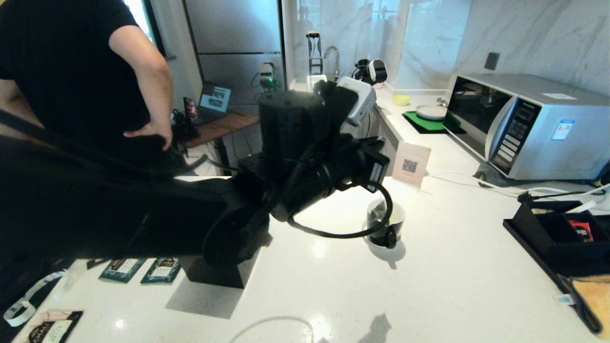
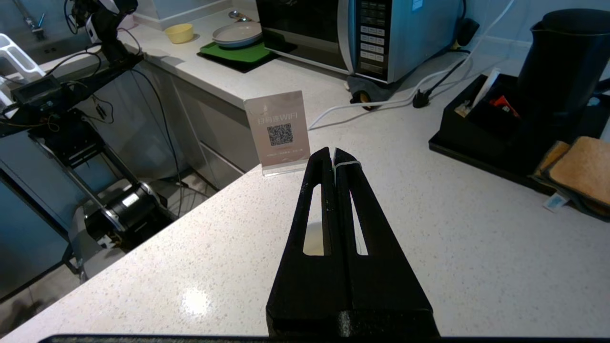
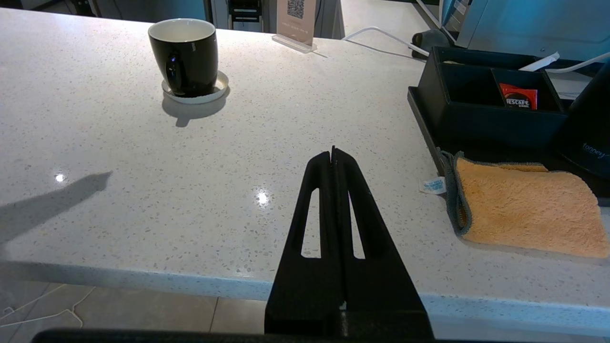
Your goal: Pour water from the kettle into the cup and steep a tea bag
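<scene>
While the left arm reaches out above the counter [image 2: 457, 228], its left gripper [image 2: 332, 153] is clenched on a thin white string. The cup [image 3: 185, 55] sits ahead of the clenched, empty right gripper [image 3: 333, 151], the kettle [image 2: 567, 62] off to its side.

The cup [image 3: 183, 55], glossy black with a white interior, stands upright on its small white saucer [image 3: 195, 95] mid-tabletop. The matte black kettle [image 2: 562, 62] stands upright on a black tray near the tabletop's right edge.
</scene>
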Controlling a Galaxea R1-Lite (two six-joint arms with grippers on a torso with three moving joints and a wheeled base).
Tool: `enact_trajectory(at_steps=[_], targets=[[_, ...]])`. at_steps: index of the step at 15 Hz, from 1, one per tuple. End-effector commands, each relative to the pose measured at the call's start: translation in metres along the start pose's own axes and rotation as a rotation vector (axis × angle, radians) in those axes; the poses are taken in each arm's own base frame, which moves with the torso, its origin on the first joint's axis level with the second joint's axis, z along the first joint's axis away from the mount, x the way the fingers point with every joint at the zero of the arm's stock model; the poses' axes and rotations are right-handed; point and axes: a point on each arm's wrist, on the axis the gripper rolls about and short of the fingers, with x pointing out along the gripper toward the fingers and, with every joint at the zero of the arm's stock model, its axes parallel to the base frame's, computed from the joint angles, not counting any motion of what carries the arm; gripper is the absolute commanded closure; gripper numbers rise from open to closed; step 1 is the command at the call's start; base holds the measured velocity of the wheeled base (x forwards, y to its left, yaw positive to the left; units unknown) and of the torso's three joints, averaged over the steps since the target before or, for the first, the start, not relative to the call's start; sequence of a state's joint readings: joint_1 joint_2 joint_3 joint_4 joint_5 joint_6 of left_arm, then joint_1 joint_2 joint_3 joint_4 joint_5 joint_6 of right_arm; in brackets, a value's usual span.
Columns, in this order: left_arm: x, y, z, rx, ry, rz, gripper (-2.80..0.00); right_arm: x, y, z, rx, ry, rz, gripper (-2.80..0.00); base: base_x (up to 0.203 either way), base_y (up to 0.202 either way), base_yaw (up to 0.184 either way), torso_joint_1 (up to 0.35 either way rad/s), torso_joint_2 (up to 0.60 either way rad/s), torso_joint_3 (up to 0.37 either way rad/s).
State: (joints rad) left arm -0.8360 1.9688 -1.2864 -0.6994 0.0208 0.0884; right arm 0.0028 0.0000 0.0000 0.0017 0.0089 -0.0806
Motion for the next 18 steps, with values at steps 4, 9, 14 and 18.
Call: enact_trajectory(at_steps=[4,9,14,18], targets=[[0.027,-0.003,-0.025,0.001,0.032,-0.002,0.00,0.000,0.000,0.000,-0.001,0.001,0.001,0.00,0.000,0.000,0.000,0.000,0.00,0.000],[0.038,-0.006,-0.049,0.007,0.082,-0.008,0.00,0.000,0.000,0.000,-0.001,0.000,0.001,0.00,0.000,0.000,0.000,0.000,0.00,0.000],[0.052,-0.016,-0.078,0.007,0.080,-0.022,0.00,0.000,0.000,0.000,-0.001,0.001,0.001,0.00,0.000,0.000,0.000,0.000,0.00,0.000],[0.057,-0.022,-0.097,0.011,0.118,-0.036,0.00,0.000,0.000,0.000,-0.001,0.000,0.001,0.00,0.000,0.000,0.000,0.000,0.00,0.000]])
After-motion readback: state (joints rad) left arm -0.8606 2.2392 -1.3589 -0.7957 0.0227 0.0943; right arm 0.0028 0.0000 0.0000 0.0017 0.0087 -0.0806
